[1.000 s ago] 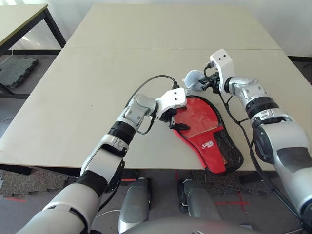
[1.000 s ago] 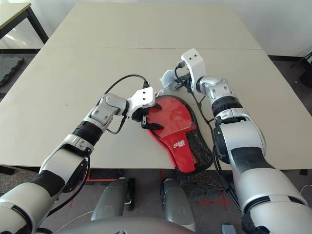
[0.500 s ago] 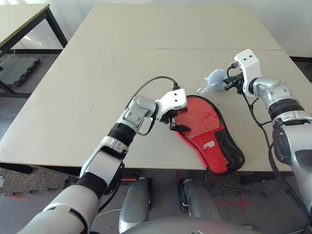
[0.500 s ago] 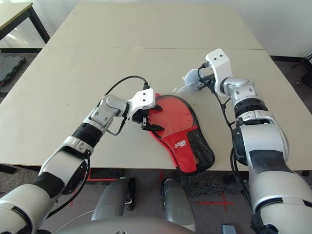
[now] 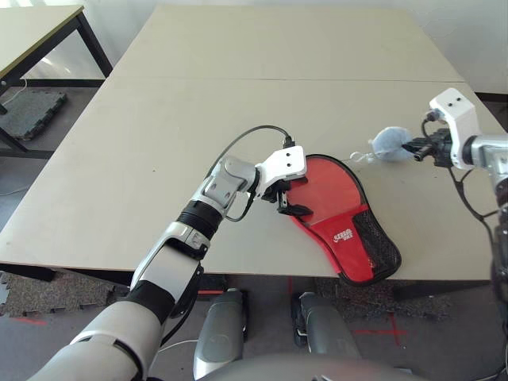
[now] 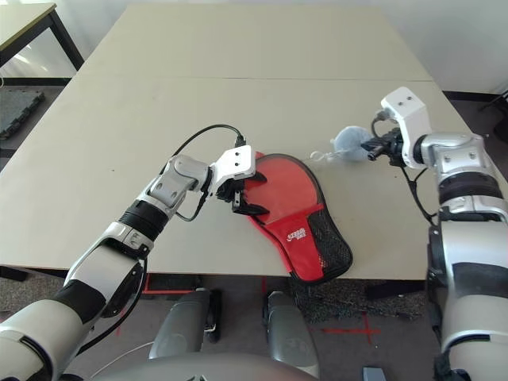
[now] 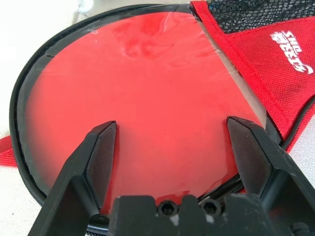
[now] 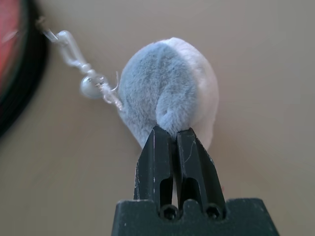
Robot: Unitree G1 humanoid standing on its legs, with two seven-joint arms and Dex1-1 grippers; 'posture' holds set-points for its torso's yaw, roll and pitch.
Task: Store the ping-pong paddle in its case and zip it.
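The case (image 5: 341,214) points its mesh end toward the robot's right, left gripper (image 5: 287,200) spread wide over it.

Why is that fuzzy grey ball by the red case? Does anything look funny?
Yes. The right gripper is pinching the fluffy ball, whose cord runs to the case rim. It looks like a zipper pull, being tugged sideways. The left gripper hangs open over the paddle.

— Any writing to read?
— Only a small white logo on the red paddle-shaped fabric case (image 7: 290,49), on its narrowing part beside the black mesh.
— What does it say?
— The letters are too stylized to read for sure.
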